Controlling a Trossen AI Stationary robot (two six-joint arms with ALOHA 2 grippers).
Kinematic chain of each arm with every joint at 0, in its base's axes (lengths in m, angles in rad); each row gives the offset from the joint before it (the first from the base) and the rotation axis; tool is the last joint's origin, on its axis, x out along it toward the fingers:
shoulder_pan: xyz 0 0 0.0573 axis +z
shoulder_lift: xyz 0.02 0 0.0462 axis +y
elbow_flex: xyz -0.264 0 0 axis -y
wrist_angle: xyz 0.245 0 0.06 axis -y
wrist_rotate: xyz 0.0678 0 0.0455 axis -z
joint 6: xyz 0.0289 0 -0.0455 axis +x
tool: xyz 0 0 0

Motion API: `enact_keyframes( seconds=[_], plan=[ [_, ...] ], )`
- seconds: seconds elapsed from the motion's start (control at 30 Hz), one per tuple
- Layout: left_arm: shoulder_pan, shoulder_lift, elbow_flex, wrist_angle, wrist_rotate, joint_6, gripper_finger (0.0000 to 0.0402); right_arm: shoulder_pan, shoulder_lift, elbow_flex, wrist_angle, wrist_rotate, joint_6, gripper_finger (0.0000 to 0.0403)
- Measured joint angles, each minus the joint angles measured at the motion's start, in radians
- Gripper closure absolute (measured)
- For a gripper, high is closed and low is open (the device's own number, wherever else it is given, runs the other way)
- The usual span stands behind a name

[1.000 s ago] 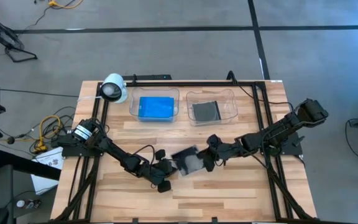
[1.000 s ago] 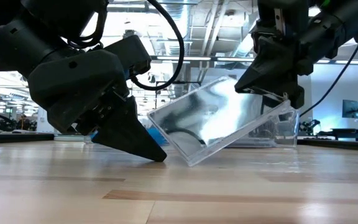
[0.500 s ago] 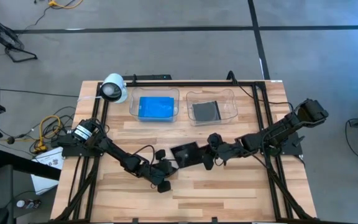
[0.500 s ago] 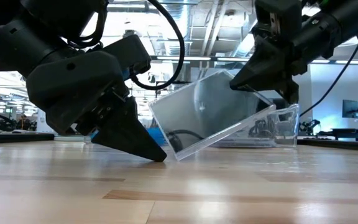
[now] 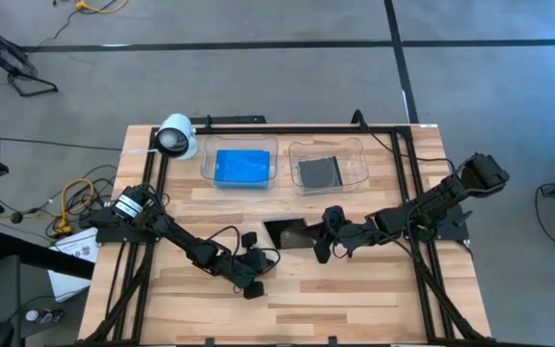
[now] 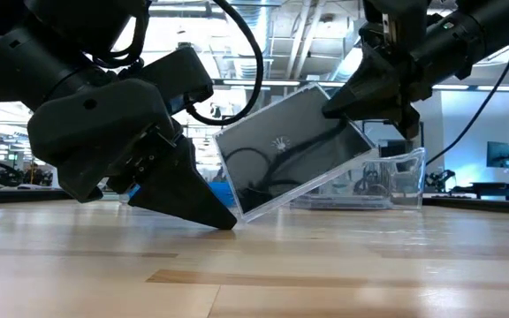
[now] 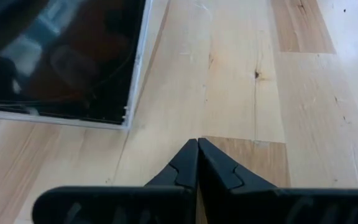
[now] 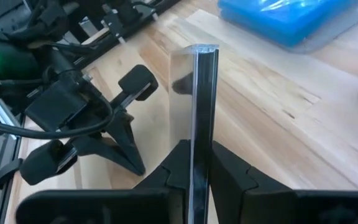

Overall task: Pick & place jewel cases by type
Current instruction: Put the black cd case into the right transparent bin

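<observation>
A clear jewel case with a dark inside (image 6: pixel 290 150) stands tilted on the wooden table (image 5: pixel 374 299), near the middle. My right gripper (image 6: pixel 350 110) is shut on its raised end. My left gripper (image 6: pixel 226 223) is shut with its tips down at the tabletop. They are just beside the case's lowest corner (image 7: pixel 127 122) and apart from it. At the far edge, a blue jewel case (image 5: pixel 243 166) lies in the left clear tray and a dark one (image 5: pixel 319 172) in the right clear tray. My right gripper pinches the case's two flat faces between its two fingers (image 8: pixel 180 163), at the raised right-hand edge (image 6: pixel 338 119). The fingers come from the table's right, slanting down. The case stands steeply on edge, with its lower left corner (image 6: pixel 241 215) on the table.
A white cylindrical camera (image 5: pixel 174 137) sits at the far left corner. The two clear trays (image 5: pixel 208 154) (image 5: pixel 358 159) stand side by side along the far edge. A black frame rail (image 5: pixel 422 193) runs around the table. Bare wood lies toward the near edge.
My right gripper has rolled its wrist while staying in place. This has tipped the jewel case up from a flatter lean to steeply on edge. The case's lower corner has shifted closer to my left gripper.
</observation>
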Motion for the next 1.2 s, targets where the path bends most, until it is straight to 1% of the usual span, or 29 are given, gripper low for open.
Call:
enact_keyframes(
  seconds=[0.2,0.43,0.57,0.67,0.83,0.93,1.07,1.2],
  plan=[
    [0.000,0.000,0.000,0.000,0.000,0.001,0.0401,0.000,0.001,-0.001,0.037,0.000,-0.028,0.0361],
    [-0.001,0.000,0.000,0.000,0.002,0.001,0.0401,0.000,0.001,-0.001,0.070,0.000,-0.067,0.0370],
    [-0.001,0.000,0.000,0.000,0.003,0.011,0.0401,0.000,0.001,-0.001,0.112,0.000,-0.102,0.0365],
    [-0.001,0.000,0.000,0.000,0.005,0.012,0.0401,-0.003,-0.001,-0.001,0.111,0.025,-0.111,0.0365],
    [-0.001,0.000,0.000,0.000,0.005,0.013,0.0401,-0.020,-0.002,-0.001,0.112,0.029,-0.133,0.0370],
    [-0.001,0.000,0.000,0.000,0.005,0.014,0.0401,-0.036,-0.003,-0.001,0.113,0.030,-0.147,0.0364],
    [-0.001,0.000,0.000,0.000,0.006,0.015,0.0401,-0.057,-0.038,0.000,0.118,0.029,-0.179,0.0363],
    [-0.001,0.000,0.000,0.000,0.006,0.016,0.0401,-0.071,-0.112,0.000,0.110,0.029,-0.239,0.0369]
  ],
)
